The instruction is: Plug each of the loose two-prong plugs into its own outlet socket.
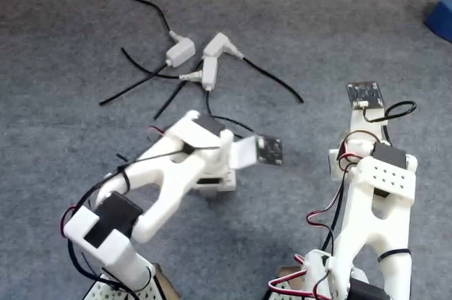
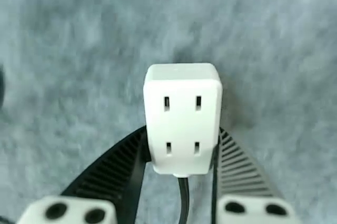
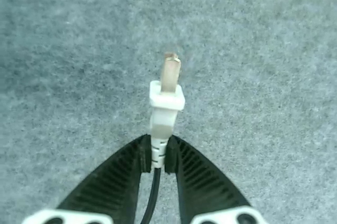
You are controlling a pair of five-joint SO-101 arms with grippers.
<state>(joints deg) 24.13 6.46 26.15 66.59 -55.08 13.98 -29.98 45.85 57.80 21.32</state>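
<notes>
My left gripper (image 2: 181,140) is shut on a white outlet block (image 2: 182,118) with two pairs of slots facing the camera; its black cord hangs down between the fingers. In the high view that gripper (image 1: 212,176) sits low over the carpet at the centre. My right gripper (image 3: 159,149) is shut on the ribbed neck of a white two-prong plug (image 3: 166,100), whose prongs point away over the carpet. The right arm (image 1: 374,194) stands at the right side. Three more white plug and socket pieces (image 1: 180,51) (image 1: 220,46) (image 1: 206,74) lie at the back with black cords.
Grey carpet (image 1: 339,39) covers the whole work area. Loose black cords (image 1: 272,78) spread out from the white pieces at the back. A blue object (image 1: 441,21) sits at the far right edge. A black wire loop (image 1: 399,109) sticks out by the right arm's wrist.
</notes>
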